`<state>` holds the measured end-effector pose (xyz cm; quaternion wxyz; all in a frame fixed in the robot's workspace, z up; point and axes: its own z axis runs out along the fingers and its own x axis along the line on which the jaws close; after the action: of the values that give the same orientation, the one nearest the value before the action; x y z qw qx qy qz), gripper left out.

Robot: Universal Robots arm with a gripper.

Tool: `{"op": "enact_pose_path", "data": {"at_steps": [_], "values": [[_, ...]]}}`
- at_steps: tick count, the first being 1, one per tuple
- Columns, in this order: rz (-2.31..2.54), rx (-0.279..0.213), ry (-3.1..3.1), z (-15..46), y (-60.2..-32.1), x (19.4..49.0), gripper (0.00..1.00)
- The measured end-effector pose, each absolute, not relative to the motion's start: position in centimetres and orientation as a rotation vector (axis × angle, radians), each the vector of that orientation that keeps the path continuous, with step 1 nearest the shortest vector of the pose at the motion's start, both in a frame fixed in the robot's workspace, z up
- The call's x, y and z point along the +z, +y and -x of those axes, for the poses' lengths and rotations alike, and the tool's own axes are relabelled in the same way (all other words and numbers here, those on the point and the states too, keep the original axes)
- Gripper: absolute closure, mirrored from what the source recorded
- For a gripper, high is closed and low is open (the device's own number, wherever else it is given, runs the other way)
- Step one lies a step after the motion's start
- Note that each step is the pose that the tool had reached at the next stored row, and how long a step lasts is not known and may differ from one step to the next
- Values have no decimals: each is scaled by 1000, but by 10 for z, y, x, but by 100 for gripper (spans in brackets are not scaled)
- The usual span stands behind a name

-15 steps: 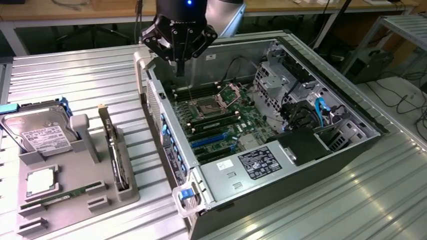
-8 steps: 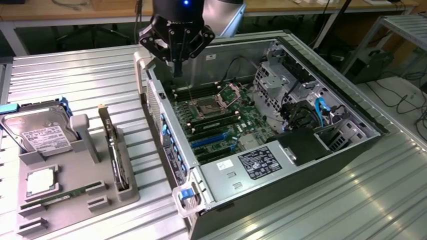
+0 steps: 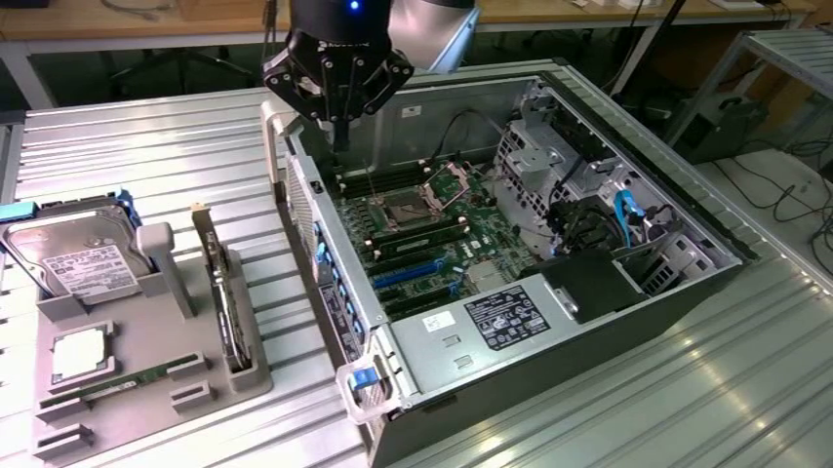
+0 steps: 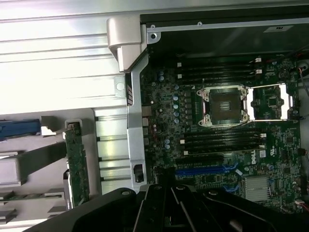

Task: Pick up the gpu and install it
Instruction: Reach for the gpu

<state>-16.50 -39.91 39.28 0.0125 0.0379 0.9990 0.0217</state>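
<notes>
The gpu [image 3: 224, 292] stands on its edge in a slot of the grey holder [image 3: 248, 375] on the exterior view's left, with its green board edge [image 4: 76, 164] facing up. My gripper [image 3: 339, 136] hangs over the far left corner of the open computer case [image 3: 430, 336], above the motherboard [image 4: 217, 145] and well apart from the gpu. Its fingers are shut together with nothing between them. The wrist view shows the dark gripper [image 4: 166, 186] over the board near the blue card slots [image 4: 205, 170].
The holder also carries a silver hard drive [image 3: 78, 258], a processor chip [image 3: 81, 353] and a green memory stick [image 3: 117, 380]. Inside the case are the open processor socket [image 3: 404, 210], blue slots [image 3: 410, 278], cables and drive cages [image 3: 573, 185]. The table is ribbed metal [image 3: 156, 146].
</notes>
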Motion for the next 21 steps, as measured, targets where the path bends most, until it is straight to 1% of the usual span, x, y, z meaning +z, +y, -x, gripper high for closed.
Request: {"op": "enact_pose_path", "data": {"at_steps": [21], "values": [[-118, 68, 3114, 180, -399, 393, 89]]}}
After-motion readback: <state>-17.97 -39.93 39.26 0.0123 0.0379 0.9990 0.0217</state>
